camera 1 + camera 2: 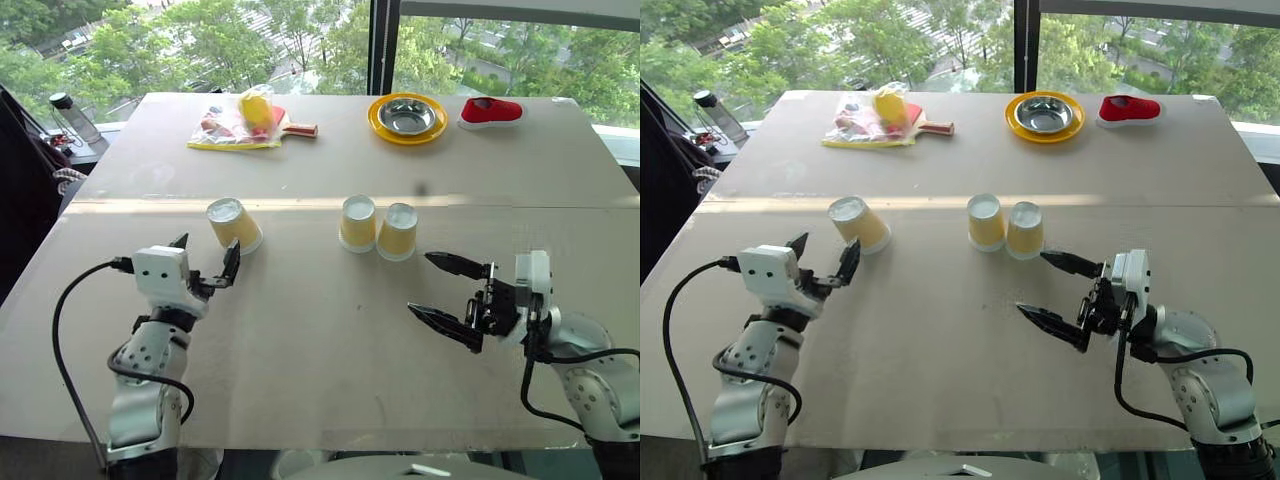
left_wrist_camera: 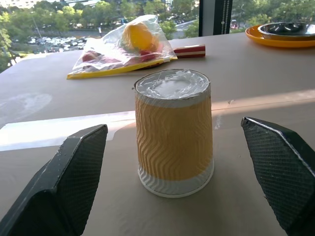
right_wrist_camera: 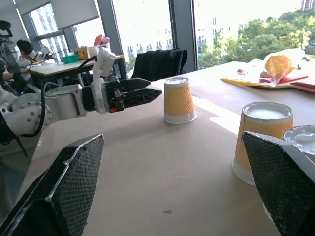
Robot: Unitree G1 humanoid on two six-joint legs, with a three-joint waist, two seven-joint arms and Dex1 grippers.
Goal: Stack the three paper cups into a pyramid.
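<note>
Three small tapered paper cups with wavy yellow-tan sides and white bases stand upside down on the pale wooden bench [image 1: 330,330]. One cup [image 1: 234,224] stands alone on the robot's left side, and the two other cups, the middle cup [image 1: 357,222] and the right cup [image 1: 398,231], stand together near the centre, touching or almost touching.

The left end effector [image 1: 205,262] is spread wide just before the single cup, without touching it. The left wrist view gives the detail: the cup [image 2: 173,132] stands upright between the two black fingers [image 2: 69,182], with free space on both sides. The head views cannot show this gap so clearly.

The right end effector [image 1: 440,288] is also spread wide and holds nothing. It is near the pair and points across the bench. Its wrist view shows the left end effector [image 3: 147,92] beside the single cup.

At the far edge lie a clear plastic bag with yellow contents [image 1: 240,122], a yellow plate with a steel bowl [image 1: 407,117] and a red object [image 1: 491,111].
</note>
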